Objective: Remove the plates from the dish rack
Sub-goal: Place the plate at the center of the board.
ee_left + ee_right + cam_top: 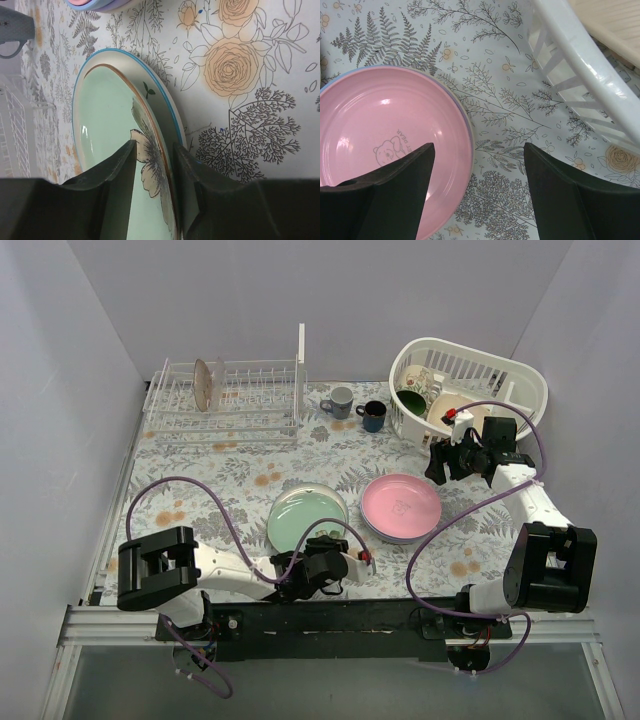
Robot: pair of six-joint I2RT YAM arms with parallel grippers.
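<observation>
A mottled brown plate [203, 385] stands on edge in the white wire dish rack [250, 405] at the back left. A pale green plate [305, 515] [105, 125] lies on a blue-rimmed plate [166, 97] on the flowered cloth. My left gripper [320, 550] [155, 147] straddles the green plate's near rim. Its jaws are open, with a gap between one finger and the rim. A pink plate [400, 505] [380, 150] lies on a purple one to the right. My right gripper [440, 465] [479, 147] hovers beyond the pink plate's far right edge, open and empty.
A white oval slotted basket [470, 390] [580, 60] holding crockery stands at the back right, close to my right gripper. A grey mug [340, 400] [10, 30] and a dark blue mug [373, 415] stand between the rack and the basket.
</observation>
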